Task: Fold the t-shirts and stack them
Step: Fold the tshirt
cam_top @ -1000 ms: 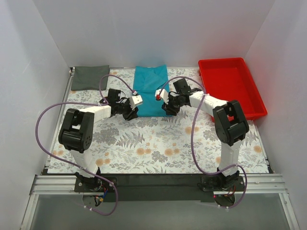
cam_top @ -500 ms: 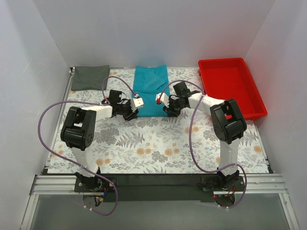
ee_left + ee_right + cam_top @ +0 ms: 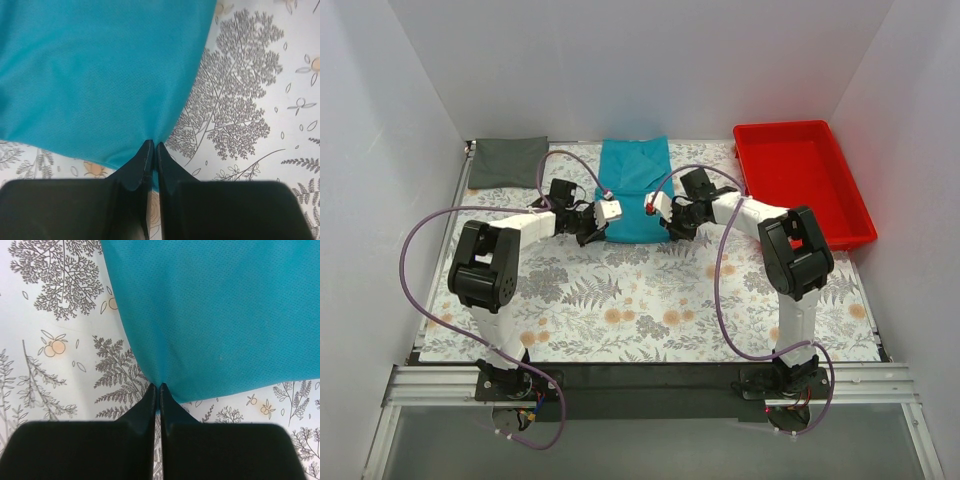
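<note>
Two near corners of teal t-shirt [image 3: 634, 185] pinched: left pincer [image 3: 152, 146] clamped shut on left corner, right pincer [image 3: 158, 387] on right; shirt's long axis runs straight ahead of both

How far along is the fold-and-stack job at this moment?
Done: the dark grey t-shirt lies folded flat at the far left corner. In hand: the left gripper and right gripper each pinch a near corner of the teal t-shirt, a narrowed strip. Left: fold it across, then stack the two, now apart.
</note>
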Tool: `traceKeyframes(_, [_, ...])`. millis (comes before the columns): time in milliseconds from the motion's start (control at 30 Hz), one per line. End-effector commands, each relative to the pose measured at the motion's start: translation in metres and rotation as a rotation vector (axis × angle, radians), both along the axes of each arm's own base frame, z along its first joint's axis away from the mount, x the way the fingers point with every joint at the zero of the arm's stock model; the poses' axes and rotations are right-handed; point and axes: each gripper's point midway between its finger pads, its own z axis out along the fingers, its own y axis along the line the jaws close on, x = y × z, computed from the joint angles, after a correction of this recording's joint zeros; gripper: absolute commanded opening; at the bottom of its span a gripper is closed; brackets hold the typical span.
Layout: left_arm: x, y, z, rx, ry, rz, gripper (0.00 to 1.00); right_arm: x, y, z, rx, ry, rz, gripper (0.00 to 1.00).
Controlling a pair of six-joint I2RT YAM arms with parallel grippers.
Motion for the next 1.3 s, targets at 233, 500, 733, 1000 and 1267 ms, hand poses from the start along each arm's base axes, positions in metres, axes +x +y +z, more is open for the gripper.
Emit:
traceKeyframes(233, [0.025,-0.013,0.101,-0.093,-0.051,0.011,0.00,0.038,0.000,0.118,0.101,-0.102,-0.055,0.01])
traceKeyframes(500, [-0.044,-0.017,0.107,-0.104,0.077,-0.068,0.00,-0.035,-0.011,0.117,0.114,0.045,-0.002,0.01])
traceKeyframes(733, [-0.193,-0.024,0.106,-0.139,0.365,-0.195,0.00,-0.186,-0.022,0.106,0.119,0.267,0.132,0.01])
traceKeyframes(1000, [-0.222,-0.027,0.158,-0.207,0.493,-0.174,0.00,-0.217,-0.014,0.148,0.190,0.345,0.159,0.01])
traceKeyframes(1267, [-0.105,-0.020,0.139,-0.202,0.475,-0.080,0.00,-0.123,-0.004,0.125,0.180,0.322,0.127,0.01])
